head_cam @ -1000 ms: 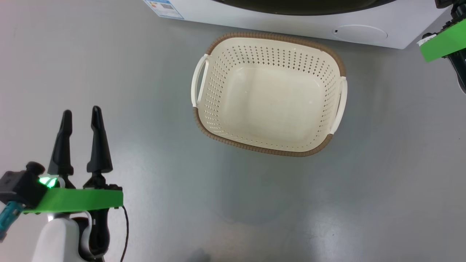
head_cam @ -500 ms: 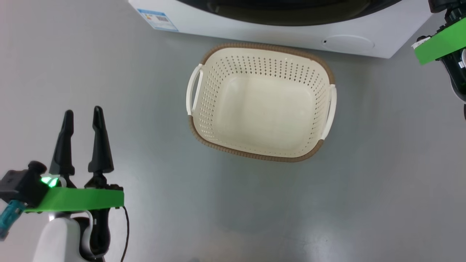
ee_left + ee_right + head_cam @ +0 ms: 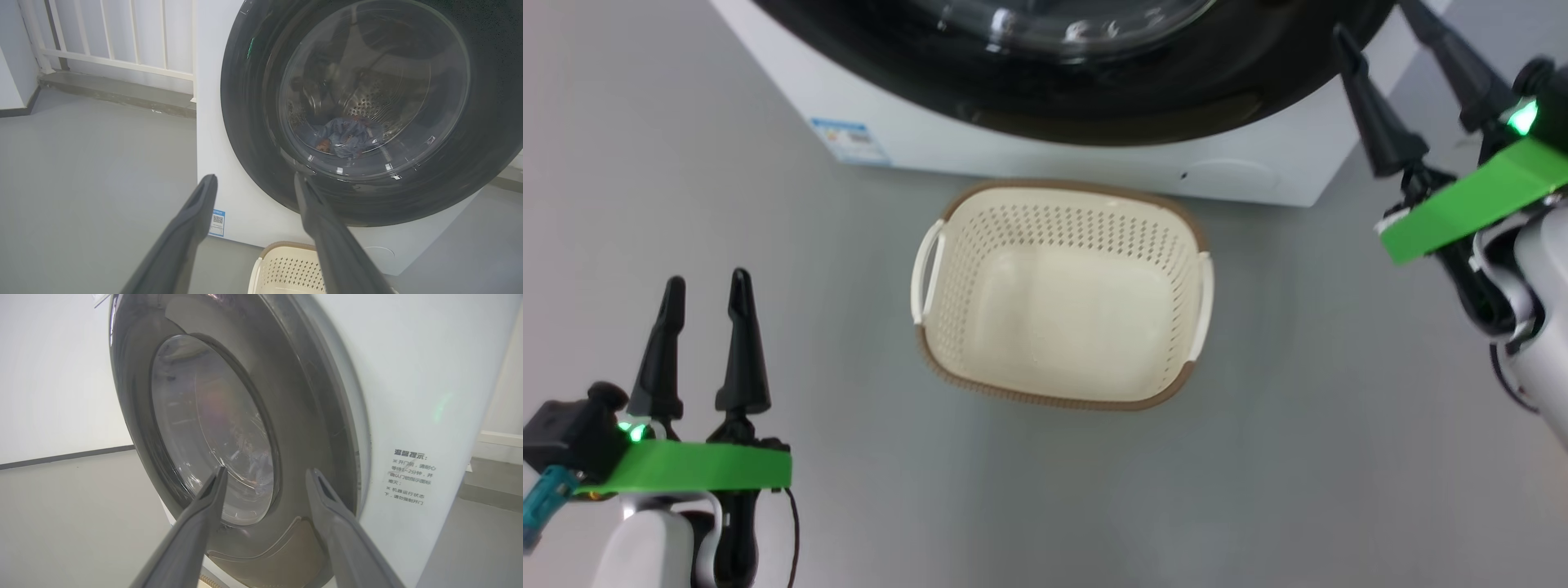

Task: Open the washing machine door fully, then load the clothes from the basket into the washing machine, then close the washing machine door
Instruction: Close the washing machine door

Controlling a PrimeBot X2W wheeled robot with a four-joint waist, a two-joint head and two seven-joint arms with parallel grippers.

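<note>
washing machine door lies closed against the white washing machine | light blue garment seen through the door glass, inside the drum | basket on the grey floor, just before the machine | left pincer spread, pinching nothing | right pincer spread, beside the door's rim

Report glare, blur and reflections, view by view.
Head view: small bright glints on the washing machine door, pale sheen on the floor. Left wrist view: left gripper fingers soft, clothes dim behind glass. Right wrist view: hazy; green glow on the washing machine.
</note>
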